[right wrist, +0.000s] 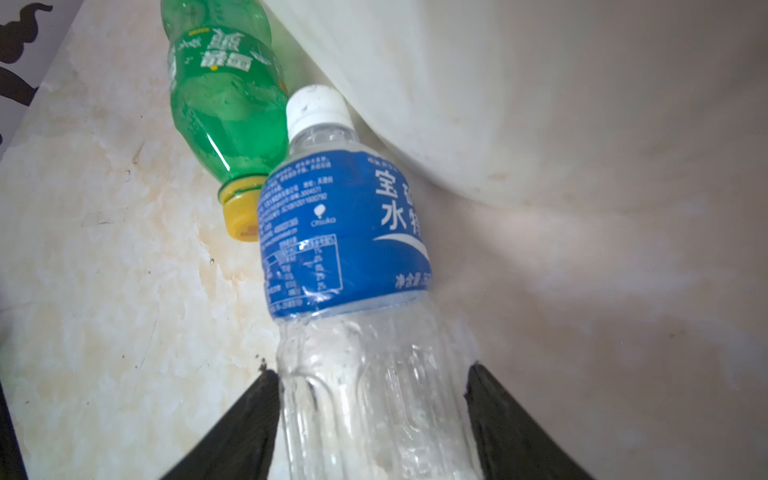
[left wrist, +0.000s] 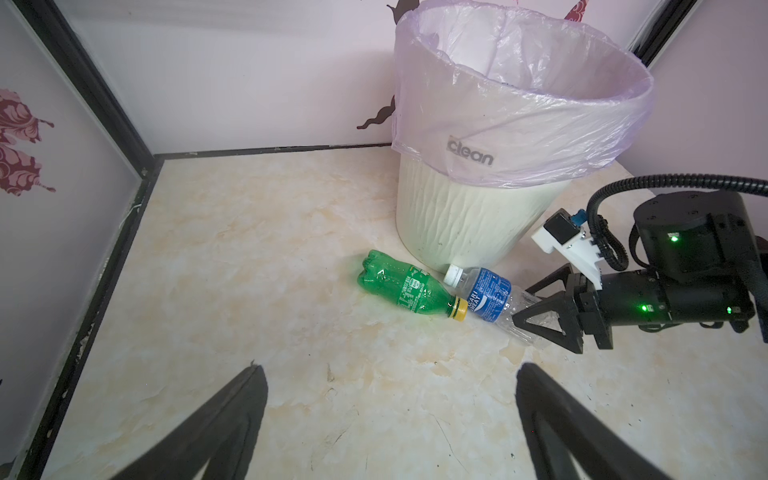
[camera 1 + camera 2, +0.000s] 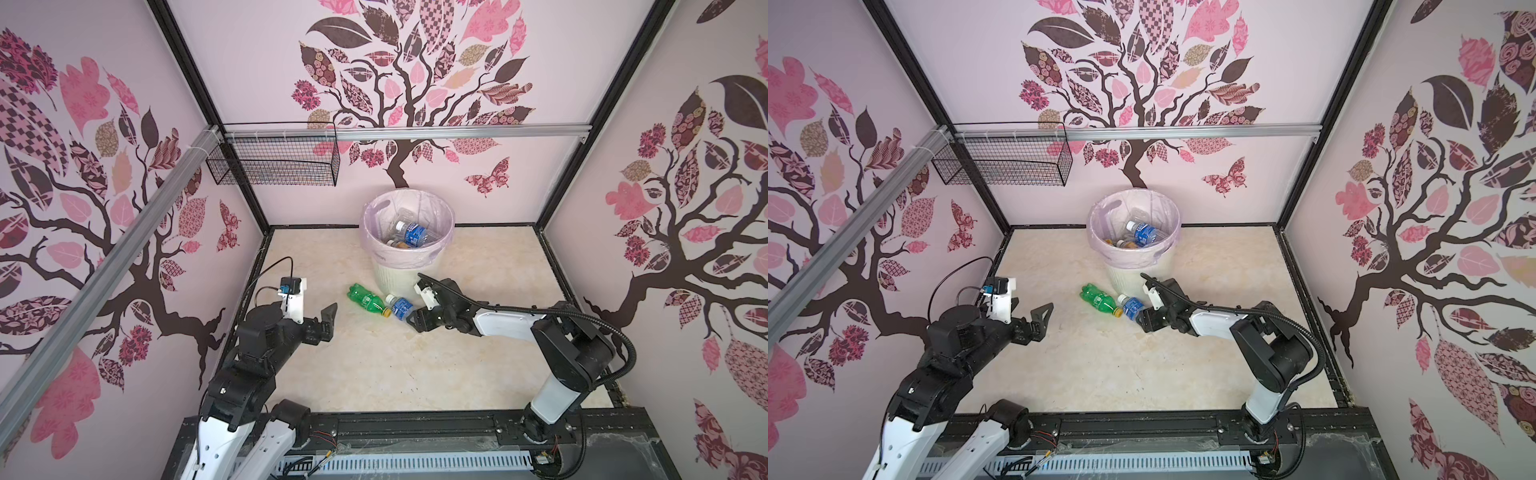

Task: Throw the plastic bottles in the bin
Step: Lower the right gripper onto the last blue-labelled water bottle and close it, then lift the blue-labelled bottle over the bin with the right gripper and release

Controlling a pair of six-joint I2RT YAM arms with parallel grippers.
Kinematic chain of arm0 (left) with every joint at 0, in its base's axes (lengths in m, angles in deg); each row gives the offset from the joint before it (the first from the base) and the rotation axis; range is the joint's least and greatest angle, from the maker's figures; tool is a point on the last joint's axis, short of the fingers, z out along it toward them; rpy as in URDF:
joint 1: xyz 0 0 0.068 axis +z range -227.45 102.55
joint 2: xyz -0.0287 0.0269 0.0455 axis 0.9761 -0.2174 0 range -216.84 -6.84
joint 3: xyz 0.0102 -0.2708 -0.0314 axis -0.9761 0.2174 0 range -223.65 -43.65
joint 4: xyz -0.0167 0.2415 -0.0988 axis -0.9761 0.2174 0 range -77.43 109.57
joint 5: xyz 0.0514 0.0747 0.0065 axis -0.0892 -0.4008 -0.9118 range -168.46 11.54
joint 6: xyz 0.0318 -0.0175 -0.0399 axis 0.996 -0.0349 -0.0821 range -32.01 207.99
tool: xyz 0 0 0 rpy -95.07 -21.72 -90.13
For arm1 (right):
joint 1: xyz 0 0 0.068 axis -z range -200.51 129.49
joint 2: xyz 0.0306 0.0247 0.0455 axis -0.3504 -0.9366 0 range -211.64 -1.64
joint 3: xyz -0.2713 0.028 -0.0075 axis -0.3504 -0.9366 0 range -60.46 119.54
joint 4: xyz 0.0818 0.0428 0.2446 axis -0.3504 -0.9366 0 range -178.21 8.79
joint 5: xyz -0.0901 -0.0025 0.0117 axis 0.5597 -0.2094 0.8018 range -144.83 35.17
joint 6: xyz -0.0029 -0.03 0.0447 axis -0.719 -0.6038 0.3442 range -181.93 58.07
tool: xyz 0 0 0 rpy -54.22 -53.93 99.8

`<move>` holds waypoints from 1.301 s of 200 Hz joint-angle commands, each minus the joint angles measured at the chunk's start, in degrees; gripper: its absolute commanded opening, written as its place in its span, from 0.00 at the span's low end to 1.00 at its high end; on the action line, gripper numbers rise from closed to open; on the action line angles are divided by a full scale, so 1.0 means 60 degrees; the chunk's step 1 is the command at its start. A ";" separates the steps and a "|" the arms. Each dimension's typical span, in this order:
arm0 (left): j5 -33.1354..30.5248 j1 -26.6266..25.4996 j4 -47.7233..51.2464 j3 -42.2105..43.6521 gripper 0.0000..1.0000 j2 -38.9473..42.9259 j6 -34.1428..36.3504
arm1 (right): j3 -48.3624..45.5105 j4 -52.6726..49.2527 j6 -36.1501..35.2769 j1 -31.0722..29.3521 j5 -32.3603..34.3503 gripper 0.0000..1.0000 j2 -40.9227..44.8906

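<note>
- Closing now: right gripper (image 1: 372,372) has a finger on each side of the lower body of the clear plastic bottle with a blue label and white cap (image 3: 400,306). The bottle lies on its side on the table, not lifted yet.
- Idle side: left gripper (image 2: 388,368) is spread wide with nothing between its fingers, over the left of the table and apart from both loose bottles.
- Done: several bottles (image 3: 415,233) already lie inside the round cream ribbed plastic bin with a pale pink bag liner (image 3: 397,282), far middle of the beige marble-look tabletop (image 3: 374,374).
- Left, by my read: only two, the clear bottle and the green plastic bottle with a yellow cap (image 3: 368,300). No others in sight on the table, so nearly finished.
- Both lie at the near foot of the bin, green one left, clear one right. The yellow cap touches the blue label.
- In the way: the bin wall is just beside the white cap and far taller, so the lift must clear the rim.
- Black wire mesh basket (image 3: 274,162) hangs on the far-left rail, off the path.
</note>
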 commanded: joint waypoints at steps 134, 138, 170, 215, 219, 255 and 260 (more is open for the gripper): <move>0.0505 0.0033 -0.0883 0.0549 0.97 -0.0564 -0.0157 | -0.1068 -0.2401 0.0899 -0.0066 0.1677 0.91 0.2069; 0.0498 0.0046 -0.0891 0.0549 0.97 -0.0571 -0.0155 | -0.0983 -0.2325 0.0863 -0.0064 0.1681 0.91 0.1900; 0.0495 0.0046 -0.0913 0.0619 0.97 -0.0702 -0.0202 | -0.0256 -0.2154 0.0779 -0.0064 0.1522 0.79 0.0539; 0.0312 0.0047 -0.0828 0.0652 0.97 -0.0659 -0.0095 | -0.0480 -0.2012 0.1013 -0.0064 0.1778 0.63 0.0763; 0.0301 0.0047 -0.0842 0.0674 0.97 -0.0674 -0.0092 | -0.0548 -0.2026 0.1025 -0.0071 0.1828 0.63 0.0929; 0.0312 0.0047 -0.1217 0.0886 0.97 -0.1070 -0.0299 | -0.0886 -0.2720 0.0970 -0.0071 0.2289 0.58 0.3183; 0.0317 0.0047 -0.1281 0.0906 0.97 -0.1130 -0.0327 | -0.0898 -0.2854 0.0959 -0.0066 0.2369 0.58 0.3568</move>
